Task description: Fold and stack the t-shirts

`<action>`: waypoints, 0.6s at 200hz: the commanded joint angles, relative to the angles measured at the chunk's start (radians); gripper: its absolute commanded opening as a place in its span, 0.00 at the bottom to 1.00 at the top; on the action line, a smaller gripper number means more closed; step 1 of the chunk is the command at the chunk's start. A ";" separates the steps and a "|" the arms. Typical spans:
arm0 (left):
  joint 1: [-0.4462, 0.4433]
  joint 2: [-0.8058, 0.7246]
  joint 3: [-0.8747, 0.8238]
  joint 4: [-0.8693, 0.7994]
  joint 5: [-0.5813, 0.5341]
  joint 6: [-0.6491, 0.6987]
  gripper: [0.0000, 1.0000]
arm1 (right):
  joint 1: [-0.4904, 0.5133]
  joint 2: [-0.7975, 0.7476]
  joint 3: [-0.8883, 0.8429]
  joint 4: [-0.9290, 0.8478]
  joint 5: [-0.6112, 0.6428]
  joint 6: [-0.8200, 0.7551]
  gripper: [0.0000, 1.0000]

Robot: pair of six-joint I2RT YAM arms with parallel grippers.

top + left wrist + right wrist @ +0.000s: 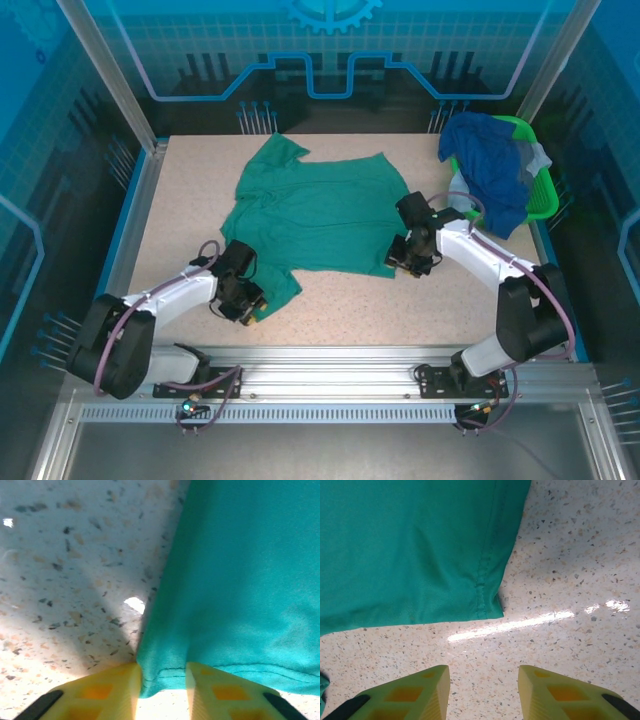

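Surface: beige speckled table (180,210), aluminium rail at near edge, blue-lit grid-panel enclosure all round.
Left gripper (252,305) (162,672): jaws apart, straddling the cuff corner of the teal-green t-shirt's near-left sleeve; cloth fills the gap and touches both yellow fingers (107,690), not squeezed flat.
Right gripper (402,265) (484,675): jaws apart over bare table, just short of the near-right hem corner (490,607), no contact.
The shirt lies spread mid-table, hem towards the right, sleeve far-left; long axis left-to-right.
Far right: green basket (543,195) with royal blue shirt (495,170) and grey shirt (536,158) draped over it.
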State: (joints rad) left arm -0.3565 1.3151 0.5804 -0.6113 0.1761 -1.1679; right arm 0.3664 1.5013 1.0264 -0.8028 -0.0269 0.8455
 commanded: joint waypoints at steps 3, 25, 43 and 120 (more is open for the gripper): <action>-0.015 0.041 -0.019 0.056 0.004 -0.002 0.21 | 0.002 -0.018 -0.016 -0.020 0.022 -0.010 0.41; -0.029 0.035 0.021 0.051 -0.032 0.024 0.03 | -0.016 0.000 -0.030 -0.025 0.037 0.001 0.41; -0.054 0.000 0.083 -0.043 -0.099 0.054 0.00 | -0.040 0.021 -0.038 -0.022 0.047 0.022 0.41; -0.062 -0.174 0.105 -0.243 -0.091 0.108 0.00 | -0.022 0.190 0.006 0.085 -0.010 0.098 0.41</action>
State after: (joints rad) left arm -0.4107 1.1652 0.6674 -0.7567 0.0856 -1.0966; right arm 0.3267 1.6402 0.9970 -0.7532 -0.0116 0.9031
